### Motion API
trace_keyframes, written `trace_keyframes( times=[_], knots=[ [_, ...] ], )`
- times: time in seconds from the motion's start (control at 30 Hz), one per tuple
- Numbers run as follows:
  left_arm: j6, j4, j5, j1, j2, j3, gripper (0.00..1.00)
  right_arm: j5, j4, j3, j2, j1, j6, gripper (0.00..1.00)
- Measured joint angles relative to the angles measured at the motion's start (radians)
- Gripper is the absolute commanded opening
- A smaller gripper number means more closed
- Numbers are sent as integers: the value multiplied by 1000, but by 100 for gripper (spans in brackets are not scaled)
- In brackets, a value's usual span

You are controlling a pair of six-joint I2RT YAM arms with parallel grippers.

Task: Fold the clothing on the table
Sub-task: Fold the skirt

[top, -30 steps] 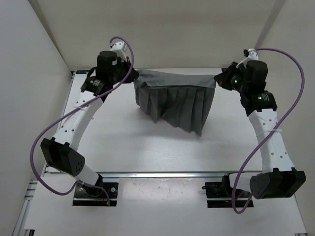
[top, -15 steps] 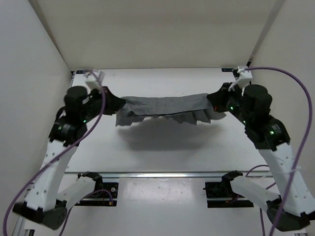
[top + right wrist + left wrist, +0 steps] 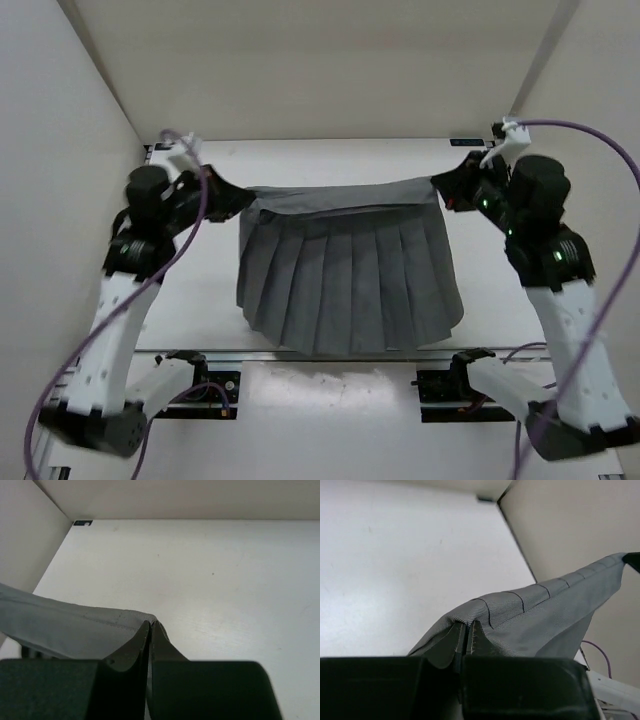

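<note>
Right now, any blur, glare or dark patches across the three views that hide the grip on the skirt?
Top external: evenly lit, no glare, pleated skirt sharp. Left wrist: left gripper is dark and soft, fabric beyond it crisp. Right wrist: right gripper nearly black, detail lost; white table bright, not blown out.

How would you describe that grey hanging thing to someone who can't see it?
Find the white table between the two arms. Over it hangs the clothing, top corners pinched by the left tool and right tool. It is the only dark grey, pleated cloth there, spread like a skirt.
</note>
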Motion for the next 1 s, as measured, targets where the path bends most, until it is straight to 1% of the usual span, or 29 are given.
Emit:
trace_keyframes(
  times=[0.03,0.07,0.1,0.13,0.17,0.2,0.23,0.3,0.37,0.4,0.47,0.5,0.57,0.63,0.67,0.7,0.8,0.87,0.93,1.0],
  knots=[
    [-5,13,-3,-4,52,-16,0,-82,31,-28,38,-90,10,0],
    [-10,31,-7,-16,153,-25,0,-161,80,-69,82,-167,27,0],
    [-13,44,-10,-23,200,-26,0,-220,118,-110,140,-234,40,0],
    [-16,54,-14,-30,281,-21,0,-249,136,-127,181,-261,47,0],
    [-25,64,-18,-33,389,-7,0,-288,155,-140,259,-292,57,0],
    [-32,76,-21,-33,469,10,0,-330,183,-145,372,-322,70,0],
    [-42,91,-25,-31,560,33,0,-341,195,-146,414,-330,74,0],
    [-77,102,-27,-23,730,101,0,-413,246,-146,578,-370,100,0],
    [-112,91,-24,-12,883,204,0,-465,284,-146,679,-397,127,0],
    [-129,81,-21,-8,958,280,0,-502,311,-146,734,-414,148,0],
    [-148,85,-8,-1,1063,400,0,-544,351,-143,792,-434,177,1],
    [-156,94,-1,1,1089,431,0,-558,364,-139,809,-440,190,0],
    [-170,119,14,4,1104,435,0,-580,386,-126,827,-447,205,0],
    [-174,143,18,6,1087,393,0,-587,393,-113,824,-445,202,0],
    [-172,166,18,6,1070,348,0,-586,397,-113,817,-439,196,0],
    [-166,180,16,6,1043,301,0,-585,396,-118,806,-434,190,0],
    [-134,214,-6,-6,927,80,0,-567,386,-193,734,-402,157,0],
    [-116,225,-25,-20,854,-43,0,-556,355,-267,674,-380,128,1],
    [-92,235,-53,-43,777,-165,0,-532,306,-341,627,-359,96,0],
    [-69,244,-82,-75,706,-270,0,-509,272,-391,608,-348,74,0]
  ],
)
